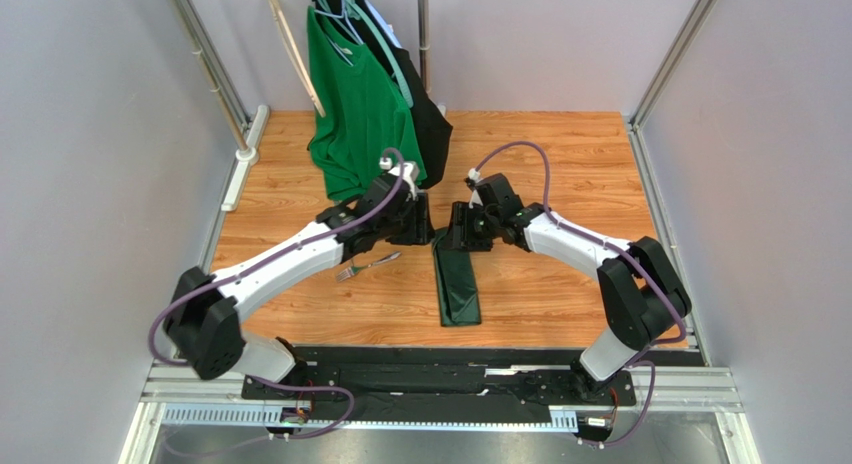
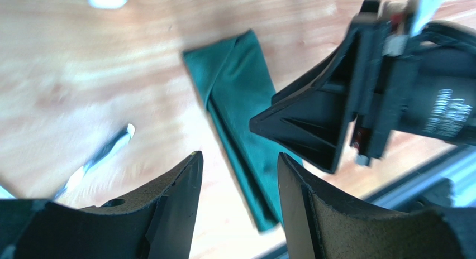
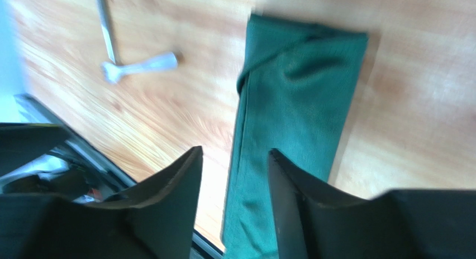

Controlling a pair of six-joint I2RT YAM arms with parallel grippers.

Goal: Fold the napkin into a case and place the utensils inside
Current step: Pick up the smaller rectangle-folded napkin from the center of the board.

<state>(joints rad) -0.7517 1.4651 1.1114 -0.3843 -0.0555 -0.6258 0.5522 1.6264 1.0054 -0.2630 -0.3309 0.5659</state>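
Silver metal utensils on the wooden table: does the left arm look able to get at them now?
Probably yes. The slim silver utensils lie uncovered right beside the left arm, and the left gripper is open and empty, with nothing between it and them.

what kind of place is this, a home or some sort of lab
Most likely a robot lab work cell, not a home: plain grey panels on metal frame rails box in a wooden table, two robot arms are bolted at its near edge, and a T-shirt hangs at the back.
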